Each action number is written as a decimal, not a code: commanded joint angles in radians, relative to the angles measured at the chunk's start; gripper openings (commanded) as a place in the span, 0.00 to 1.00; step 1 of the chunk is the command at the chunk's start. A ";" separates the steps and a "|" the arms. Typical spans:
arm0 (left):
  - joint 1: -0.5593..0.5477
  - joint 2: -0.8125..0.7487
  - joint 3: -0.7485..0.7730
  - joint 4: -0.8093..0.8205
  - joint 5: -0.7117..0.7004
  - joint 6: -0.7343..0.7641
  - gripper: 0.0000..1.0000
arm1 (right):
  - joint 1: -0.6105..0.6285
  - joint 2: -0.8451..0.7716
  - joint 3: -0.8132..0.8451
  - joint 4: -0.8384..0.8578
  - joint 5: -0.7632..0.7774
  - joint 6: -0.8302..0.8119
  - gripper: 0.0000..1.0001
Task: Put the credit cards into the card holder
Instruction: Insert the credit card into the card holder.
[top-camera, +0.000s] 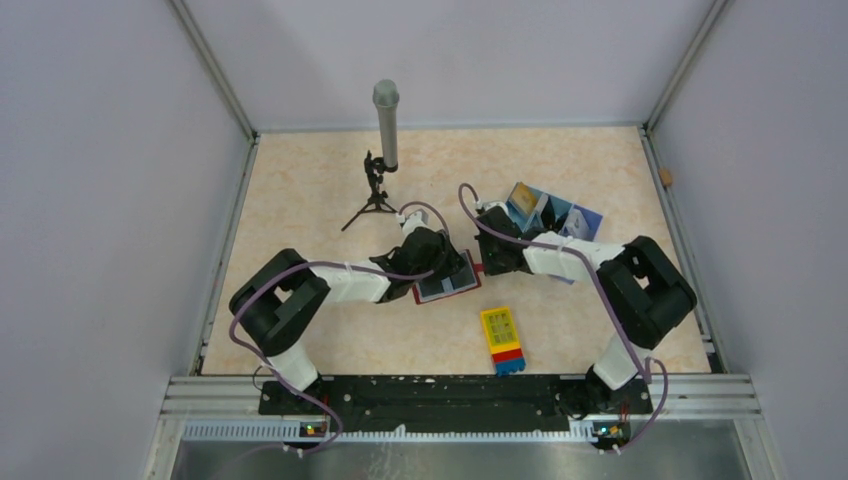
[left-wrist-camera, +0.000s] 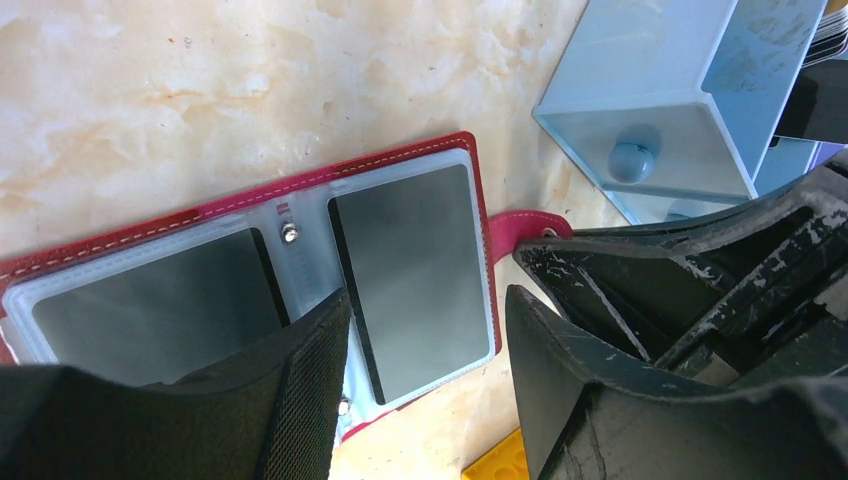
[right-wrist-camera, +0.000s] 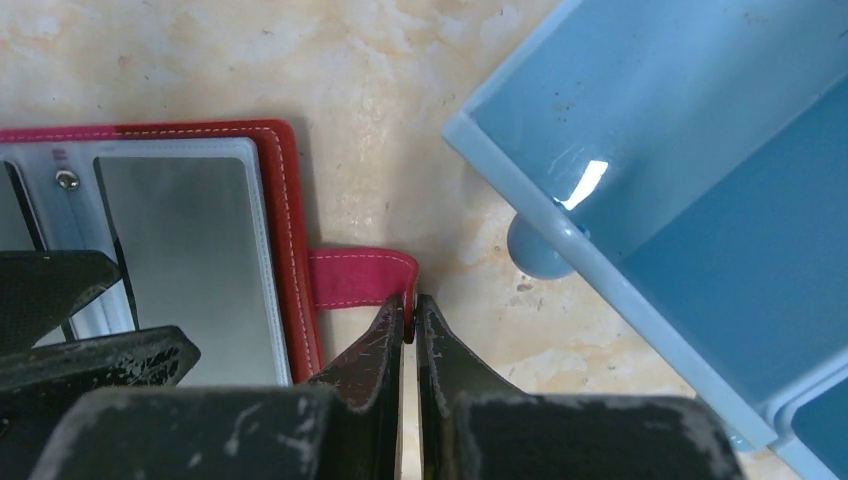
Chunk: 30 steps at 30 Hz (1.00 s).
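Card holder is laid open flat on the tabletop, pocket side up; its red closure tab is pinched at the tip by the right gripper, jaws closed on it, judged so the holder cannot slide or fold shut during loading; left gripper is held over the holder's tab-side page, jaws apart with nothing between them, one finger above the page near the spine, the other just off the page's outer edge beside the tab; contact with the page cannot be told; credit cards are seen in the light-blue tray, just beyond the holder on its tab side, a yellow-gold one showing; none is gripped; grey pocket windows are seen on both pages, whether a card is already inside cannot be told; yellow, red and blue block lies on the holder's near side, towards the arm bases; a card is judged to need fetching from the tray next, likely by the free left gripper
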 joint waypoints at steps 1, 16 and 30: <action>0.001 -0.001 0.036 0.004 -0.007 0.031 0.60 | 0.012 -0.065 -0.016 -0.010 -0.016 0.031 0.00; 0.005 -0.186 -0.032 -0.153 -0.035 0.087 0.74 | 0.012 -0.268 -0.047 0.073 -0.213 0.065 0.00; 0.013 -0.142 -0.048 -0.053 0.038 0.089 0.78 | 0.028 -0.297 -0.028 0.071 -0.271 0.061 0.00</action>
